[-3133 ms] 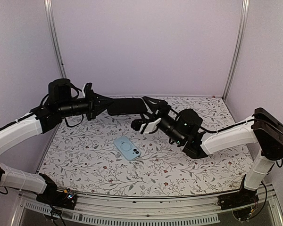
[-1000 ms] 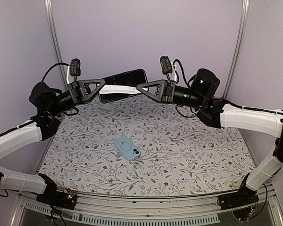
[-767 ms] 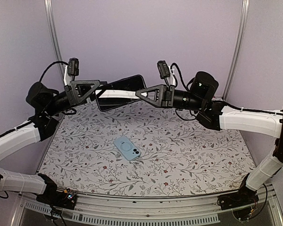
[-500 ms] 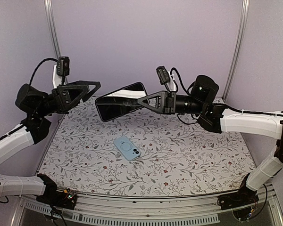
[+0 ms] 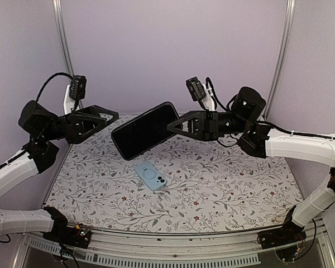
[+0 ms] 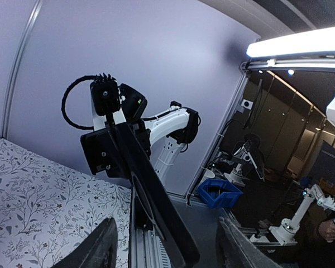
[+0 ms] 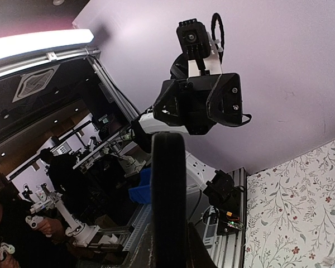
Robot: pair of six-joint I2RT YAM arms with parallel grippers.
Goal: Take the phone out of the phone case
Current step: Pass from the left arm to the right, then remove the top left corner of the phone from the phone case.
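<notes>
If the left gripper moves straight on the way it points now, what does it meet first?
Probably the phone, held in the air by the right gripper; depth is unclear.

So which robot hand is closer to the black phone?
Right. The right gripper is clamped on the phone's right end; the left gripper sits open just off its left end, not touching.
</notes>
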